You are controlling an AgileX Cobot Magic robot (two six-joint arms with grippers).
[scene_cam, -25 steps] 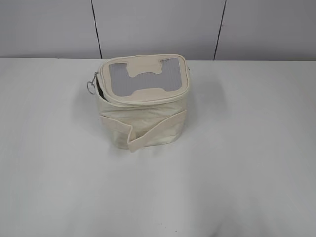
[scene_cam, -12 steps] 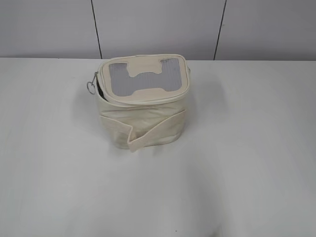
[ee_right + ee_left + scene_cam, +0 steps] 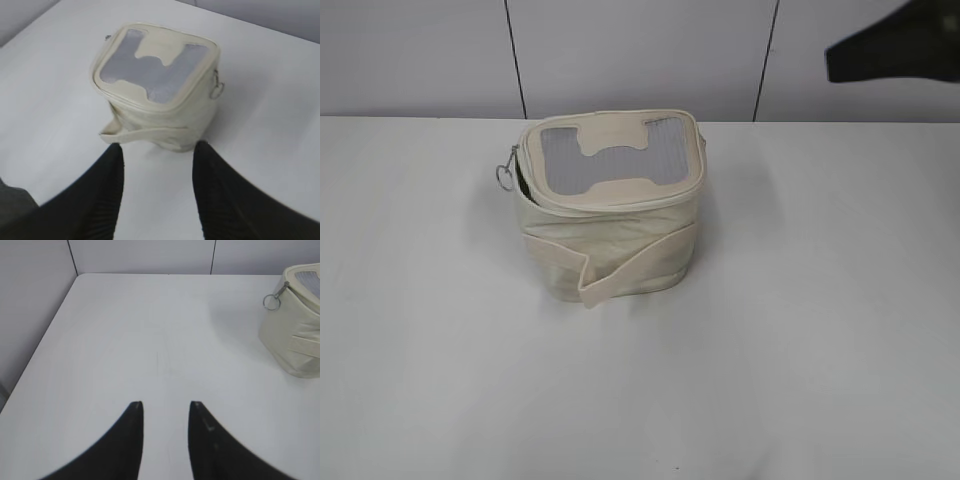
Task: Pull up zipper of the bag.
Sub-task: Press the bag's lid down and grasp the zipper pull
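Note:
The cream bag (image 3: pixel 610 250) stands on the white table, lid up, with a grey mesh window and a bone-shaped patch. Its zipper track runs round the lid edge. One ring pull (image 3: pixel 505 175) hangs at the bag's left corner, beside a dark gap under the lid. The bag (image 3: pixel 292 340) and the ring pull (image 3: pixel 271 301) also show at the right edge of the left wrist view. My left gripper (image 3: pixel 165 405) is open and empty over bare table, far from the bag. My right gripper (image 3: pixel 159 147) is open and empty, raised well away from the bag (image 3: pixel 165 115), whose ring (image 3: pixel 217 91) hangs at its right.
The white table (image 3: pixel 820 330) spreads on all sides of the bag, with a grey panelled wall behind it. A dark, blurred part of the right arm (image 3: pixel 895 50) shows at the top right of the exterior view. The cream strap (image 3: pixel 620 265) crosses the bag's front.
A dark part of the right arm has come into the exterior view at the top right. The bag has not moved.

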